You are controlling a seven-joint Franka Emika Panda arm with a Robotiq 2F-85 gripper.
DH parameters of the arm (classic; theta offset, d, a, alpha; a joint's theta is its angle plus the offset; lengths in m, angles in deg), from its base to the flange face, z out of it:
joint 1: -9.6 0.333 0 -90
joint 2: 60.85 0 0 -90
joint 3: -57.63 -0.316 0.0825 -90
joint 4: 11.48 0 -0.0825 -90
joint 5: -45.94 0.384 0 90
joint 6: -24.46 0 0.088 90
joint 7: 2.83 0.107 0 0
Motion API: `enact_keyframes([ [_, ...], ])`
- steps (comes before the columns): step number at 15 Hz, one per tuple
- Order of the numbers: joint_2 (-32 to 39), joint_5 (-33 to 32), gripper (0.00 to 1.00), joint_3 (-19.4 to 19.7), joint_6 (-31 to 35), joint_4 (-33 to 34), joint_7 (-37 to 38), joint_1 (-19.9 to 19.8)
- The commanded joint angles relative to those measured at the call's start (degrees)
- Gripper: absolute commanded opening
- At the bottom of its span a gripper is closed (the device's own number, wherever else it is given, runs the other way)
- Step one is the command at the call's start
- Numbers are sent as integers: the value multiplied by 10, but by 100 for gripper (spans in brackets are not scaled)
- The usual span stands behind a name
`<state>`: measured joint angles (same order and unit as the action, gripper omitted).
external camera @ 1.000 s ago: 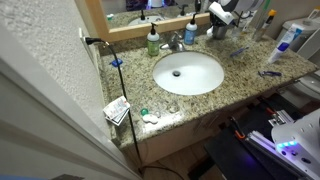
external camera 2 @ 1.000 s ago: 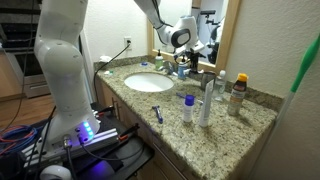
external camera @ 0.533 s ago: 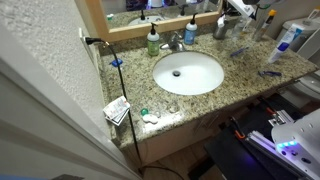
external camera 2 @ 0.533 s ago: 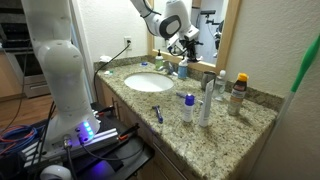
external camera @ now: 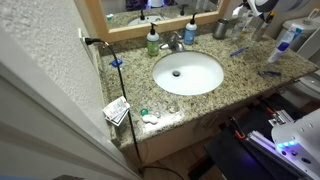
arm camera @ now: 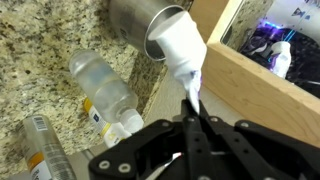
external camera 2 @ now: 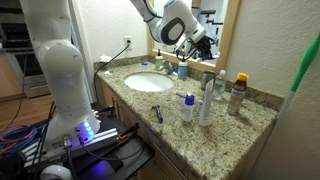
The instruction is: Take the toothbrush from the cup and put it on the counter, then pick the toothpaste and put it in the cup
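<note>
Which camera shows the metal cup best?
The wrist view: the cup is close and large, though a white tube overlaps its mouth. In both exterior views it is a tiny grey shape.

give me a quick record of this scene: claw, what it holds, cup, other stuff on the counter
claw: shut, raised by the mirror frame
held: white tube, pinched at its flat end, wide end away from the claw
cup: grey metal, just behind the tube in the wrist view; contact cannot be told
bottle: clear, standing upright beside the cup
counter: speckled granite
sink: white oval, nothing in it
</note>
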<state>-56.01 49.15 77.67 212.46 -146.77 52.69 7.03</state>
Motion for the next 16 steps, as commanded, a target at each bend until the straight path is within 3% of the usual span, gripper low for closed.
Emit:
enact_keyframes([
  [1,0,0,1,-3,0,0,0,1],
  [4,101,41,1,30,71,67,36,24],
  [7,188,130,1,84,148,117,29,77],
  [8,201,166,1,119,107,161,16,114],
  [9,209,181,1,126,111,153,21,130],
  [10,174,143,1,94,108,116,24,88],
  [13,190,150,4,100,107,129,26,101],
  [16,225,173,1,139,103,142,16,141],
])
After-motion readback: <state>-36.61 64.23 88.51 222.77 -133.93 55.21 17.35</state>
